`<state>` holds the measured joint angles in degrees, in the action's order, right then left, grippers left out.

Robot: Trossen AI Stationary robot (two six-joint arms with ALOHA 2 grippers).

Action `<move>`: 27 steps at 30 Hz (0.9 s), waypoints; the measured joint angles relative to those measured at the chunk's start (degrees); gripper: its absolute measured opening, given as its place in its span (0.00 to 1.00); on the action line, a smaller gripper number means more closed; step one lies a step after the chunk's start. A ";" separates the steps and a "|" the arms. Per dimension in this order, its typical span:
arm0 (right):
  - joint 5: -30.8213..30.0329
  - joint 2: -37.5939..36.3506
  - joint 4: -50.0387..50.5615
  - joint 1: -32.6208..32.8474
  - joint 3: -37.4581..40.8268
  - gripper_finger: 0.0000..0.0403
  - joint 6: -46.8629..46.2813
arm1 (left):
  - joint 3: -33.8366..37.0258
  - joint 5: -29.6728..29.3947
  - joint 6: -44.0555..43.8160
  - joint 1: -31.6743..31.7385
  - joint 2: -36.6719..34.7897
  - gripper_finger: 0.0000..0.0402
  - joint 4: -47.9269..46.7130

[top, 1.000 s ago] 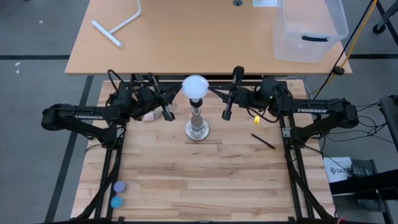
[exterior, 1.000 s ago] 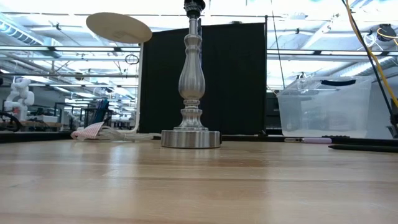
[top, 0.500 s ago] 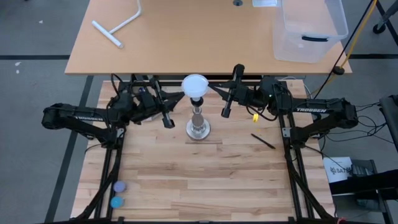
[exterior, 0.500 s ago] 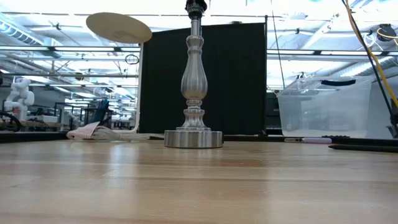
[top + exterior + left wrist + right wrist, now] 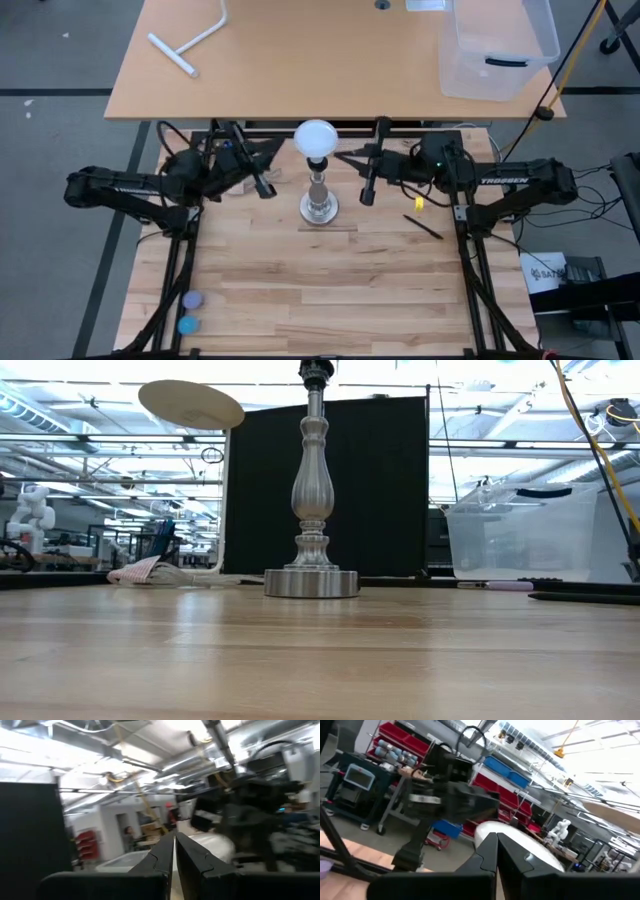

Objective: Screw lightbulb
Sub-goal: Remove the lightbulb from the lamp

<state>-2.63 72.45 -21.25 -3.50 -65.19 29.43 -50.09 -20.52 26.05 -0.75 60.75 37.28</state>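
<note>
Backing off is what only the left arm does vs a sec ago. High view: left gripper [image 5: 262, 187] sits further left of the lamp post [image 5: 318, 197] than before, right gripper [image 5: 367, 190] moved a bit toward the near side; both flank the post, the left a little apart from it, the right with its fingertips right at the bulb's edge. Fingers pressed together on both, nothing held. The lightbulb [image 5: 315, 139] sits on top of the post, globe up, looks seated in the socket, so I judge the screwing done or nearly so and the left arm has drawn back. Post base also shifted slightly right over the last sec, now steady.

Around on the worktop [image 5: 330, 300]: black pen [image 5: 423, 227] right of the post, two small blue caps [image 5: 188, 311] at the near-left corner, small yellow bit [image 5: 417, 203] under the right arm. Back table has a white T-shaped tube [image 5: 190, 45] and a clear plastic bin [image 5: 497, 45]. Nothing blocks either arm's way out.

Low view: post [image 5: 311, 490] stands upright on its round base, bulb cut off above the frame; no gripper visible.

Left wrist view: own fingers [image 5: 163, 855] closed tight, the other arm blurred beyond.

Right wrist view: own fingers [image 5: 487, 852] closed, white globe [image 5: 515, 845] just behind them, left arm farther off.
</note>
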 joint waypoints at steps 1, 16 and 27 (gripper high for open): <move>-0.03 0.32 -0.12 0.31 0.00 0.00 0.24 | 0.00 -0.13 -0.16 0.86 0.00 0.06 0.00; -3.15 2.44 -1.62 0.14 -0.02 0.00 0.37 | 0.02 7.94 -7.84 5.54 3.02 0.06 -0.81; -8.02 2.42 -0.35 0.08 -0.07 0.00 0.37 | 0.02 12.75 -9.20 3.43 3.06 0.06 -3.32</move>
<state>-10.64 74.87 -21.60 -3.42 -65.25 29.80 -50.06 -7.77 16.84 2.68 63.81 33.96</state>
